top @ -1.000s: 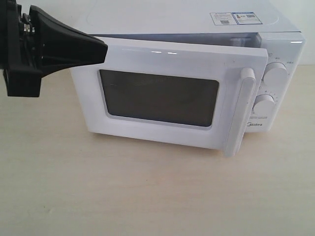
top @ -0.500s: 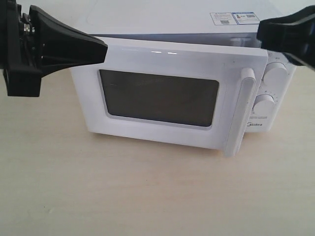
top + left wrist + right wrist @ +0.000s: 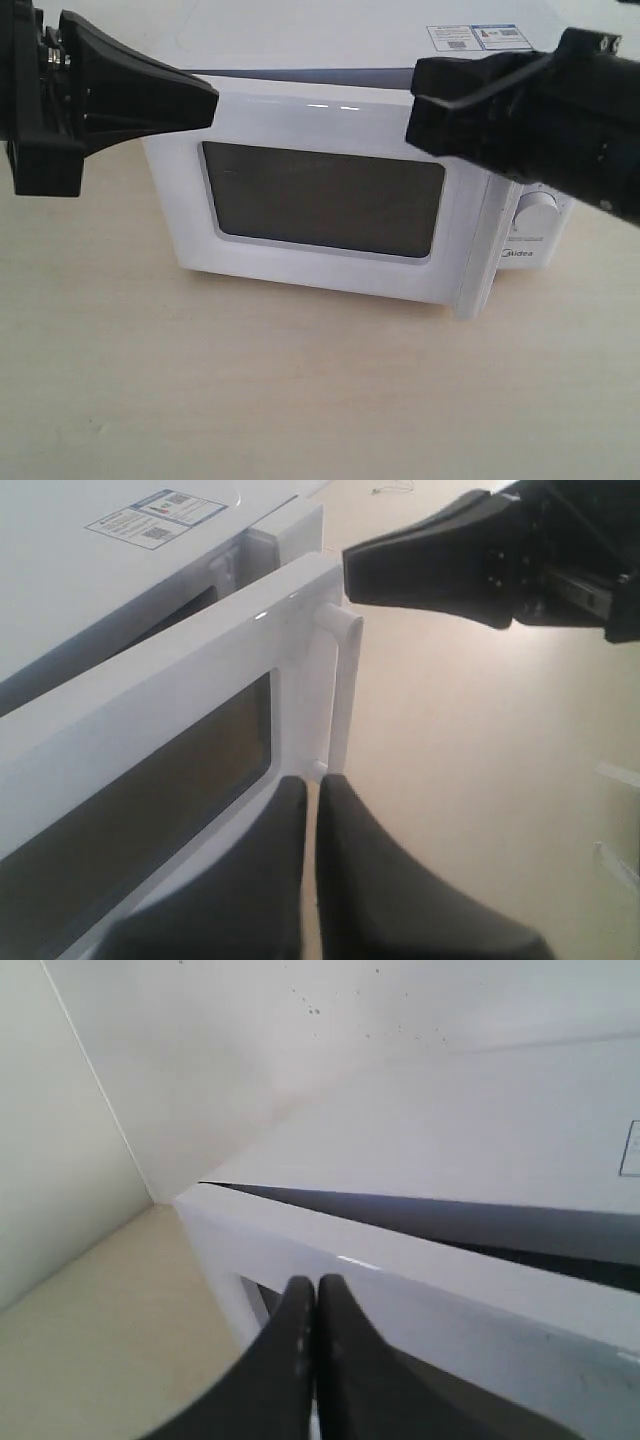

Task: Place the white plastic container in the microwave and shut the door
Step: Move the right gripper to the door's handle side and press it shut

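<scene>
Fingers (image 3: 285, 1380) together, right arm (image 3: 540, 110) beside door (image 3: 330, 125)

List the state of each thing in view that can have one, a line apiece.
White microwave door with dark window, ajar, a gap along its top edge.
White countertop microwave, upright on the beige table, inside hidden by the door.
Left gripper, shut, holding nothing.
Right gripper, shut, holding nothing, by the top of the door's white bar handle.
</scene>
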`<action>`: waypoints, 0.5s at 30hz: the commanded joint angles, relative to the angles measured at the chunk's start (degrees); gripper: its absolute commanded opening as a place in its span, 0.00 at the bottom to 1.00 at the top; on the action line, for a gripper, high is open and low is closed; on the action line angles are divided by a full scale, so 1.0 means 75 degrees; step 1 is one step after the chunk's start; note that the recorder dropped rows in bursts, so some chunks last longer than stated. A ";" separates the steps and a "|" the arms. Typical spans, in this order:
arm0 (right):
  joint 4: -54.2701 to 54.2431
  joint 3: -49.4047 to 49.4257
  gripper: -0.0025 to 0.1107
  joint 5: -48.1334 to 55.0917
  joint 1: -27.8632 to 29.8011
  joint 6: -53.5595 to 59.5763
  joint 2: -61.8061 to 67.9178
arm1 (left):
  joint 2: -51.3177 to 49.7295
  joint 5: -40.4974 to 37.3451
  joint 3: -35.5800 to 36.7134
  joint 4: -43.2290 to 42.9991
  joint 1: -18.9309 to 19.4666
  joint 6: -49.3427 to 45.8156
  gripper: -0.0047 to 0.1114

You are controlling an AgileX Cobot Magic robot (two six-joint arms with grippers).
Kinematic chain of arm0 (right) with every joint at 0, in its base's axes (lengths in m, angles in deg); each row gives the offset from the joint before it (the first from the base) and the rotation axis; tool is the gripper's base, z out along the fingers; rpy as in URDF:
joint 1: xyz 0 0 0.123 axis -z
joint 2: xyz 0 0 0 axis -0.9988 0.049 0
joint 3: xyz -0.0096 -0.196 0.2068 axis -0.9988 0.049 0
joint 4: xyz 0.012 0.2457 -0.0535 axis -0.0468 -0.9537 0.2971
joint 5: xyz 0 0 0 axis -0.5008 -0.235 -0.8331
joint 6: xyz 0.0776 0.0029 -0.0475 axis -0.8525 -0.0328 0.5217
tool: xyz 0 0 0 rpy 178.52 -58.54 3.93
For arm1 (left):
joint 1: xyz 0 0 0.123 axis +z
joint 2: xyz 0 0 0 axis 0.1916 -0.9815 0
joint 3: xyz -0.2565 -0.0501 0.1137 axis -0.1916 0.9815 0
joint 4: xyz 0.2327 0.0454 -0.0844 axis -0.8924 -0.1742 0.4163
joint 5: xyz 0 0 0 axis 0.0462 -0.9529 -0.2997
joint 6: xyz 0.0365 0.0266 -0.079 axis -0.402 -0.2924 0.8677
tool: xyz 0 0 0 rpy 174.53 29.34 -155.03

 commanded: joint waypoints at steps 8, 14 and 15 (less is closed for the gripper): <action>-0.2632 0.1031 0.02 -0.1483 -0.0472 0.1898 0.0025 | 0.0046 -0.0014 0.0019 0.0089 -0.0029 0.0013 0.08; -0.3207 0.1016 0.02 -0.2251 -0.0472 0.1880 0.0840 | 0.0046 -0.0014 0.0019 0.0089 -0.0029 0.0013 0.08; -0.3207 0.1016 0.02 -0.2395 -0.0472 0.1866 0.1019 | 0.0046 -0.0014 0.0019 0.0089 -0.0029 0.0013 0.08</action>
